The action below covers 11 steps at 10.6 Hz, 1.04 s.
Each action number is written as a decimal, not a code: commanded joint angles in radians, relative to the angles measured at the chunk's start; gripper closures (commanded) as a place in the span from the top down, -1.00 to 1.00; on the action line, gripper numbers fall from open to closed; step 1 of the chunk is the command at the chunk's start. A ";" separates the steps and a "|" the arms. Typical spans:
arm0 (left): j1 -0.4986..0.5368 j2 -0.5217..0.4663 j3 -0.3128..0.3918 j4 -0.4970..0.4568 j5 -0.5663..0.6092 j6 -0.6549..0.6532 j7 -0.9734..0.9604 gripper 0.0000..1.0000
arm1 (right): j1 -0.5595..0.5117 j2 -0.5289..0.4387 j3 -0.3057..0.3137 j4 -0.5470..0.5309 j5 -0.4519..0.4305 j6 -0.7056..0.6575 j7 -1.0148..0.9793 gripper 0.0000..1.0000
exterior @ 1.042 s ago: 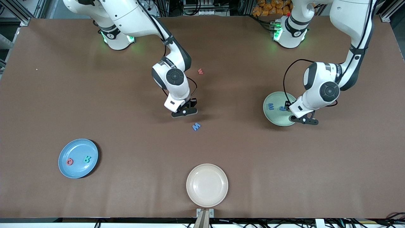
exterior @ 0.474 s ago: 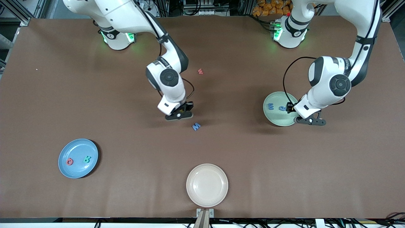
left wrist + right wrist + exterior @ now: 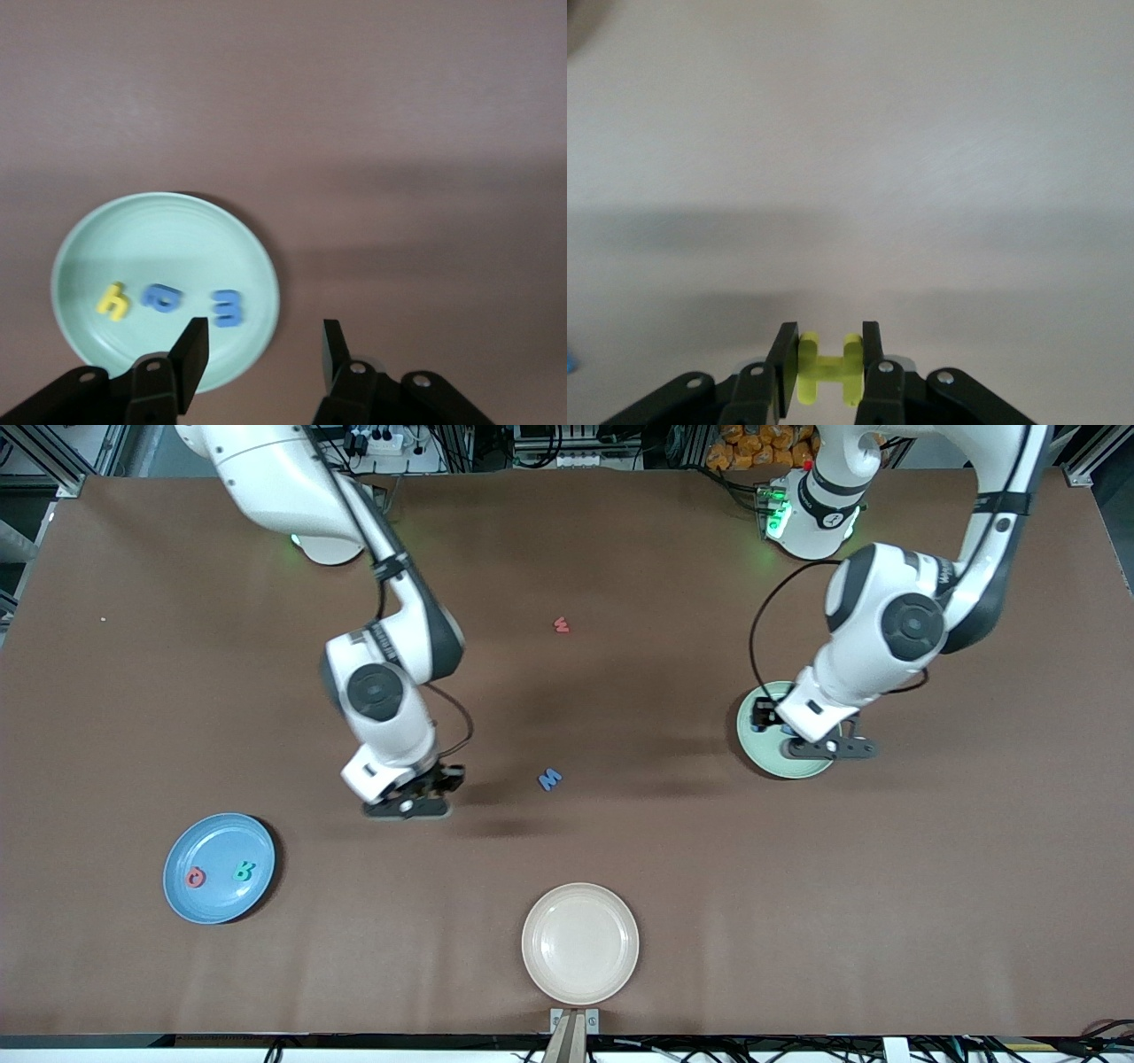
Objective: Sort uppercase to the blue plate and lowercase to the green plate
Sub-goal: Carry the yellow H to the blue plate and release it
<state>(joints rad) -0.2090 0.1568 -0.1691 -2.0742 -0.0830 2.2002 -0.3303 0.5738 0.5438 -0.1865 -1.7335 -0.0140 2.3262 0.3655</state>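
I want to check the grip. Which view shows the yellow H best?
The right wrist view: the yellow H sits clamped between the right gripper fingers. The front view hides it under that gripper; the left wrist view misses it.

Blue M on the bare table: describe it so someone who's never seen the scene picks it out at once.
Start at the cream-white plate at the table edge nearest the front camera. Farther from the camera than that plate, near mid-table, a small flat blue M lies on the bare brown table. The only other loose letter, the small red w, is red and lies farther still; all other letters sit on plates or in a gripper.
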 commanded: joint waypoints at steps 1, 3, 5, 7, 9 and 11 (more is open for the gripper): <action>0.003 -0.006 -0.056 0.028 -0.024 -0.017 -0.083 0.19 | -0.095 0.002 -0.007 0.019 -0.079 -0.016 -0.177 -1.00; -0.004 0.004 -0.113 0.045 -0.024 -0.017 -0.165 0.19 | -0.196 0.004 -0.007 0.022 -0.151 -0.012 -0.342 -1.00; -0.026 0.015 -0.160 0.045 -0.021 -0.016 -0.252 0.19 | -0.288 0.008 -0.007 0.034 -0.219 -0.005 -0.484 -1.00; -0.052 0.017 -0.203 0.042 -0.021 -0.016 -0.337 0.19 | -0.362 0.016 -0.004 0.046 -0.285 0.010 -0.604 -1.00; -0.053 0.024 -0.266 0.037 -0.023 -0.007 -0.430 0.19 | -0.406 0.016 -0.004 0.045 -0.287 0.037 -0.696 -0.99; -0.053 0.030 -0.312 0.036 -0.026 0.007 -0.482 0.19 | -0.446 0.025 -0.005 0.046 -0.287 0.077 -0.767 -0.97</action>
<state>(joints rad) -0.2672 0.1807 -0.4538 -2.0438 -0.0835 2.2000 -0.7755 0.1644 0.5518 -0.2078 -1.7094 -0.2783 2.3819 -0.3538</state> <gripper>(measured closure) 0.401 0.670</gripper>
